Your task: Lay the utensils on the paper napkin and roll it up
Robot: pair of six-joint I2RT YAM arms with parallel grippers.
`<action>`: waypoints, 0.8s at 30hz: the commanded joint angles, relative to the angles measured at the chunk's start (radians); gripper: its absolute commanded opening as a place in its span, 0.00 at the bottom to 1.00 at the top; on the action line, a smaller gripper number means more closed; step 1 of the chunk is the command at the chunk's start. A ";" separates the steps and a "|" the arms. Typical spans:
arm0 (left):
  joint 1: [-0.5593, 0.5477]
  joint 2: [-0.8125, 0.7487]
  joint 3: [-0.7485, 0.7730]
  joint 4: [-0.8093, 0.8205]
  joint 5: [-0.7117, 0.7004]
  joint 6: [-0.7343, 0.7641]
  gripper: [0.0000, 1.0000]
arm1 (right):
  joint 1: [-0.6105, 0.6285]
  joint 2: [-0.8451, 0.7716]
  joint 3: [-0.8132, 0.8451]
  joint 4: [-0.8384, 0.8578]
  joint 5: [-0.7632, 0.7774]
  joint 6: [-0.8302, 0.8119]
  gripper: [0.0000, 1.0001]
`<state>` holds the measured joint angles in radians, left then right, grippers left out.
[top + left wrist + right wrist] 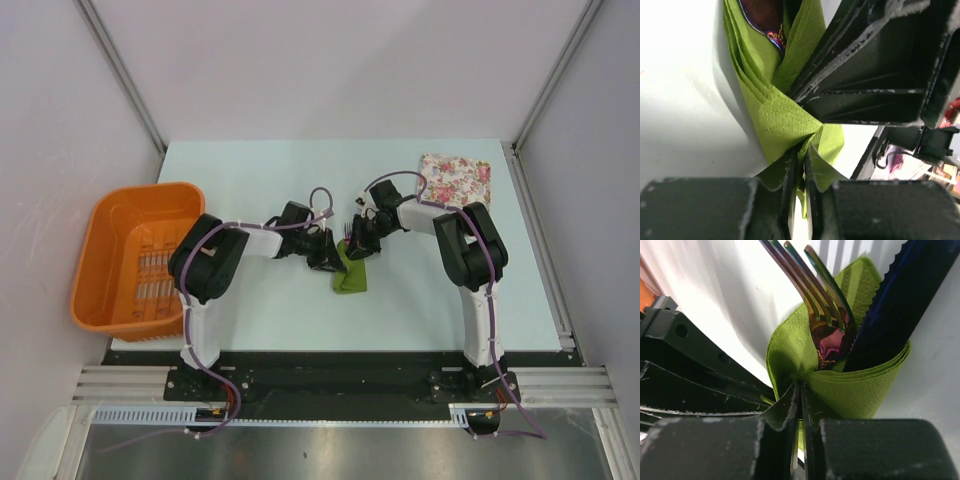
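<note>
Right gripper point(800, 390) is up close, its two black fingers pressed almost flat together with a pleat of the paper napkin point(860, 385) nipped between them. That's a firm pinch, barely a sliver of gap.

And look what the napkin is cradling: the utensils point(835, 340) sit inside the wrap. A rainbow-sheened fork point(827, 315) pokes its tines out of the green cone, and a dark blue serrated knife point(890, 310) leans beside it.

From the napkin's other side comes the left gripper point(802, 155), drawn in just as tight on a fold of the same green paper, the layers fanning out beyond its tips.

Overhead, the napkin is a small green bundle about mid-table point(260, 180), with both arms converging on its far end, grippers just beside one another. Well off to the napkin's left sits an orange basket point(100, 230). Beyond it to the right lies a floral pad point(455, 180). Neither is in play.

By my read, placing looks done and the rolling is in hand. The next move calls for both pinches to turn the paper over together, gently enough not to tear it, with the cutlery kept from sliding out of the open end.
</note>
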<state>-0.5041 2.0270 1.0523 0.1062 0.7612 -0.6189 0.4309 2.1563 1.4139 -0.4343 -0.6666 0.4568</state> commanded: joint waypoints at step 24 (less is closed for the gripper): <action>-0.020 -0.076 -0.026 0.254 0.127 -0.134 0.00 | -0.001 0.116 0.011 0.083 0.170 -0.012 0.06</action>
<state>-0.4973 2.0026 1.0271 0.1738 0.8314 -0.6312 0.4191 2.1803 1.4315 -0.4435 -0.7055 0.4713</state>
